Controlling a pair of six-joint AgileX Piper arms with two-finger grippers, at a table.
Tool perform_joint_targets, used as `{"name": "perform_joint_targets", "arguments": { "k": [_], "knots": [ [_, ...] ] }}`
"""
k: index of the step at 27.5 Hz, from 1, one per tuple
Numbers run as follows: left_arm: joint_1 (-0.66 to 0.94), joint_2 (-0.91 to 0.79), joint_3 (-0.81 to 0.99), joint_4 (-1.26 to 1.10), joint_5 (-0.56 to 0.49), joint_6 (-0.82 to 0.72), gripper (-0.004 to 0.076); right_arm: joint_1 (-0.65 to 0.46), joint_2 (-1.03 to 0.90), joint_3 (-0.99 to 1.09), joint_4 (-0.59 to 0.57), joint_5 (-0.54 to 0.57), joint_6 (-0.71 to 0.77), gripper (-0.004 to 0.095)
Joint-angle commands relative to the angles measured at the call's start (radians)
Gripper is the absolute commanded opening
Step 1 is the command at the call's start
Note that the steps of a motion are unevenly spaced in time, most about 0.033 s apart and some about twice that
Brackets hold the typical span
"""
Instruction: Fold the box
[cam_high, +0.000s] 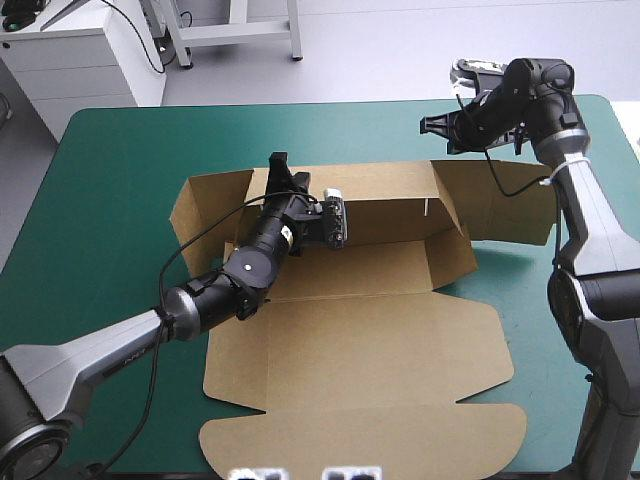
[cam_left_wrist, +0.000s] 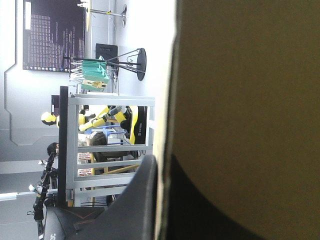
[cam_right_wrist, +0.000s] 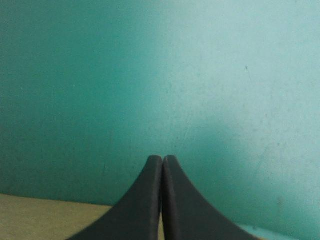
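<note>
The brown box (cam_high: 380, 330) lies mid-table as a cut sheet, its lid flat toward the near edge and its far wall (cam_high: 390, 215) raised. My left gripper (cam_high: 280, 170) sits at that wall's top edge near its left end. In the left wrist view the board (cam_left_wrist: 250, 100) stands between the black fingers (cam_left_wrist: 140, 200), so my left gripper (cam_left_wrist: 162, 160) is shut on it. My right gripper (cam_high: 428, 128) hovers beyond the box's far right corner. It (cam_right_wrist: 162, 157) is shut on nothing, over the teal-green cover (cam_right_wrist: 150, 75), with a strip of board (cam_right_wrist: 50, 212) beside it.
A side flap (cam_high: 195, 215) stands up at the box's left end and another (cam_high: 500, 205) lies out to the right. The lid's rounded tab (cam_high: 370, 440) reaches the table's near edge. Teal-green cover (cam_high: 120, 200) shows left of and beyond the box.
</note>
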Motion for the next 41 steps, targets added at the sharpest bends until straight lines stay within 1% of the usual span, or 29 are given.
{"name": "perform_joint_targets", "arguments": {
  "k": [1,4,6,10,17,21,23,30,33,38,39,41],
  "knots": [
    [-0.004,-0.052,-0.027,0.021,0.039,-0.021,-0.0008,-0.007,-0.094,0.07,0.042,0.008,-0.01,-0.0018],
    [-0.004,-0.05,-0.027,0.021,0.044,-0.021,-0.0008,-0.007,-0.142,0.157,0.095,0.008,-0.045,-0.0018],
    [-0.004,-0.05,-0.029,0.021,0.051,-0.021,-0.0008,-0.007,-0.187,0.197,0.093,0.008,-0.053,-0.0018],
    [-0.004,-0.05,-0.035,0.021,0.075,-0.021,-0.0008,-0.007,-0.281,0.293,0.051,0.008,-0.058,-0.0018],
    [-0.002,-0.05,-0.066,0.017,0.113,-0.021,-0.0008,-0.007,-0.328,0.395,0.08,0.008,-0.099,-0.0018],
    [-0.002,-0.05,-0.087,0.002,0.163,-0.021,-0.0008,-0.007,-0.328,0.397,-0.006,0.008,-0.081,-0.0018],
    [-0.002,-0.05,-0.087,0.002,0.167,-0.021,-0.0008,-0.007,-0.328,0.397,-0.01,0.008,-0.08,-0.0018],
    [-0.002,-0.048,-0.087,-0.039,0.16,-0.021,-0.0008,-0.007,-0.335,0.417,0.14,0.008,-0.143,-0.0018],
    [-0.002,-0.048,-0.087,-0.039,0.16,-0.021,-0.0008,-0.005,-0.347,0.443,0.168,0.008,-0.173,-0.0018],
    [-0.002,-0.048,-0.087,-0.05,0.122,-0.017,-0.0008,0.019,-0.358,0.492,0.16,0.004,-0.216,-0.0018],
    [-0.002,-0.048,-0.087,-0.057,0.117,-0.017,-0.0008,0.027,-0.363,0.51,0.16,-0.008,-0.224,-0.0018],
    [-0.002,-0.046,-0.087,-0.066,0.117,-0.012,-0.0008,0.048,-0.378,0.555,0.158,-0.076,-0.235,-0.0018]
  ]
}}
